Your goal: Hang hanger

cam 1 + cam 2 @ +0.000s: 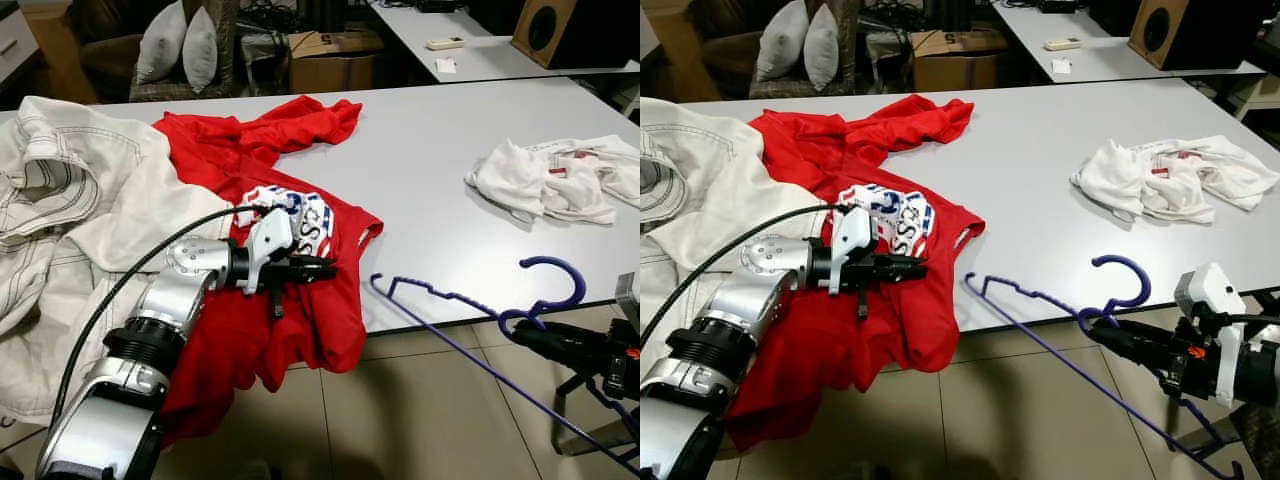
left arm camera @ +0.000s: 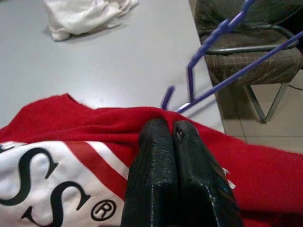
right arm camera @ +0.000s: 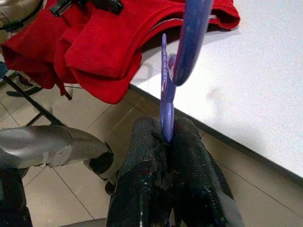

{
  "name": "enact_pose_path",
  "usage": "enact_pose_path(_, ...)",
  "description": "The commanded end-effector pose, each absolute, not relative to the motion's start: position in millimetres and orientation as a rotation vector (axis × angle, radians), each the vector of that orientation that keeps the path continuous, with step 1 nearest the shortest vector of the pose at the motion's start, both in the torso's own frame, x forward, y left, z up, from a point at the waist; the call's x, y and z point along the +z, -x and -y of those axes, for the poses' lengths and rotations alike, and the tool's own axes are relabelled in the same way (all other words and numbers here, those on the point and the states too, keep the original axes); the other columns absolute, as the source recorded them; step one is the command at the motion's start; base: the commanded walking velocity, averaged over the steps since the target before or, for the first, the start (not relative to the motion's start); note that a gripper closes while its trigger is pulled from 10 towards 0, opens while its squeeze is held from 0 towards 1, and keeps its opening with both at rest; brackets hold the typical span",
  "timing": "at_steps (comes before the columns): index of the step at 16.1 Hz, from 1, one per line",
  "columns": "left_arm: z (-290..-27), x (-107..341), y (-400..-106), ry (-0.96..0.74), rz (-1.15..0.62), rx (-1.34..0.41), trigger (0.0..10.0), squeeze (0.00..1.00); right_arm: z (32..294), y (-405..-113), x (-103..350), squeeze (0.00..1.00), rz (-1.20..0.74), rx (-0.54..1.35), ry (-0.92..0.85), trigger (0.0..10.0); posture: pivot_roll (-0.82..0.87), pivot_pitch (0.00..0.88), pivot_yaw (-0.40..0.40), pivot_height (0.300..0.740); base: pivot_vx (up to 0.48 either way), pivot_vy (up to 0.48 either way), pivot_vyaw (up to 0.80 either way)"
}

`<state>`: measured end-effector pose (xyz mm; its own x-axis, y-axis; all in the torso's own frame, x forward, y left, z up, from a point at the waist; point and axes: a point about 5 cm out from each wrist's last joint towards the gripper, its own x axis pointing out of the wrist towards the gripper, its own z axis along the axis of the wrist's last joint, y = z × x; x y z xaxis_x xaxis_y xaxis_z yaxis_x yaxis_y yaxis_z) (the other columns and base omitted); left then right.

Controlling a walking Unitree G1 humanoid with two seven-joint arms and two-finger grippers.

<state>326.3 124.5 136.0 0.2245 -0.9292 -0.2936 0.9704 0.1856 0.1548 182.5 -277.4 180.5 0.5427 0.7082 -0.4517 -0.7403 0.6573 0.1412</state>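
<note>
A purple hanger (image 1: 1120,266) is held at the table's front edge, its hook upward and one shoulder end (image 1: 376,281) close to the hem of a red T-shirt (image 1: 262,150). My right gripper (image 1: 1102,335) is shut on the hanger's neck just below the hook, also seen in the right wrist view (image 3: 166,137). The red T-shirt with a white printed patch lies on the grey table (image 1: 430,170) and droops over its front edge. My left gripper (image 1: 326,268) is shut and lies over the shirt near the print, its fingertips (image 2: 156,130) pressed together above the fabric.
A white jacket (image 1: 70,200) covers the table's left end. A crumpled white cloth (image 1: 548,180) lies at the right. Behind stand a cardboard box (image 1: 330,60), grey pillows (image 1: 180,45) and a second table with a speaker (image 1: 555,30). A chair (image 2: 246,61) stands by the right corner.
</note>
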Motion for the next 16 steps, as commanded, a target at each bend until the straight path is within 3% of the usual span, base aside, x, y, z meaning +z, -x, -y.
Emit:
enact_pose_path(1,-124.5,139.7,-324.7,-0.342,-0.138,-1.359,0.0,0.0,280.8,-185.0,188.0,0.0,-0.475,0.856,0.079,10.0,-0.06,0.0,0.007,0.74,0.0,0.0,0.0)
enact_pose_path(8,-126.4,145.1,-321.5,-0.335,-0.139,-1.358,0.0,0.0,290.1,-187.1,199.0,0.0,-0.448,0.851,0.07,10.0,-0.05,0.0,-0.001,0.74,0.0,0.0,0.0)
enact_pose_path(16,-118.0,157.3,-320.3,-0.303,-0.093,-1.372,0.0,0.0,278.1,-209.7,180.8,0.0,-0.438,0.869,-0.004,10.0,-0.03,0.0,-0.008,0.74,0.0,0.0,0.0)
